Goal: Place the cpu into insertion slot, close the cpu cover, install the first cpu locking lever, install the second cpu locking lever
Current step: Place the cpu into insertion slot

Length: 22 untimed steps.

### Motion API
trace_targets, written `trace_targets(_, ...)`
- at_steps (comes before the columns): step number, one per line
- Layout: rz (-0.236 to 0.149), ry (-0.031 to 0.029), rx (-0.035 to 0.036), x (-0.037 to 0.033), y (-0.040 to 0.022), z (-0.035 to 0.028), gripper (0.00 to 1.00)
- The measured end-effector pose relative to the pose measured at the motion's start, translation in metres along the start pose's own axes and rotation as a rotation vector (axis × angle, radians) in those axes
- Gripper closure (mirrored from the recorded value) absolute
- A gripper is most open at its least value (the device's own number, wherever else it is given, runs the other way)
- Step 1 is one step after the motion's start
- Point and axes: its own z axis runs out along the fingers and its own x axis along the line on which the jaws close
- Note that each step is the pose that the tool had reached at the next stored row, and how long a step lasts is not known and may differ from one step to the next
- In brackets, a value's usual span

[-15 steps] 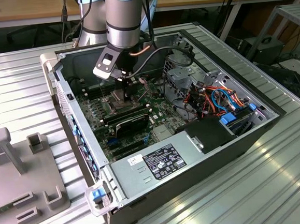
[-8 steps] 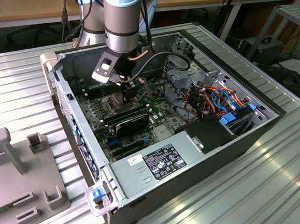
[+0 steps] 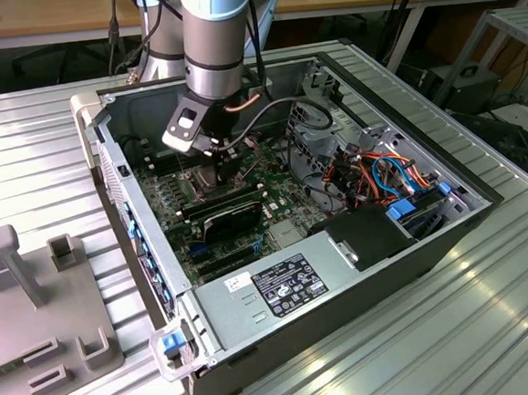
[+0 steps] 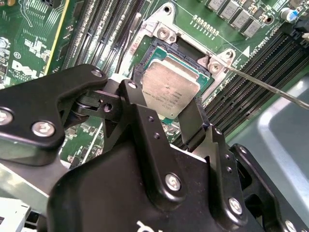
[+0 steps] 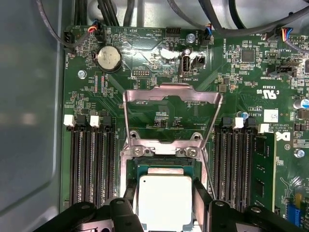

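The cpu (image 4: 170, 94), a silver-grey square chip, lies level within the dark insertion slot (image 4: 161, 48) on the green motherboard; whether it is fully seated I cannot tell. My gripper (image 4: 166, 106) is shut on the cpu, its black fingers (image 4: 134, 96) pressing two opposite edges. In the first wrist view the cpu (image 5: 164, 195) sits between the same fingers (image 5: 200, 203), with the slot's metal rim (image 5: 164, 151) just beyond. The cpu cover (image 5: 171, 93) stands swung open past the slot. A thin locking lever (image 4: 270, 87) is raised beside the slot. In the exterior view the gripper (image 3: 213, 160) hangs low inside the case.
Long black memory slots (image 5: 91, 164) flank the socket on both sides. A black-finned card (image 3: 234, 220), a power supply (image 3: 289, 282) and bundled cables (image 3: 390, 174) fill the case. A grey fixture plate (image 3: 35, 307) lies on the table at the exterior view's left.
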Motion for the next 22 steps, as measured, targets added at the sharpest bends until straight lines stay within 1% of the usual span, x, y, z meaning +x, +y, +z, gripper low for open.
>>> trace_targets(2,0.0,0.0002,-0.0001,-0.0002,0.0,0.0012,0.45)
trace_targets(9,0.0,0.0004,0.0002,-0.0002,0.0,0.0023,0.45)
trace_targets(15,0.0,0.0,0.0031,-0.0002,-0.0001,0.0042,0.45)
trace_targets(22,0.005,0.0003,0.0033,-0.0001,-0.0002,0.0053,0.45)
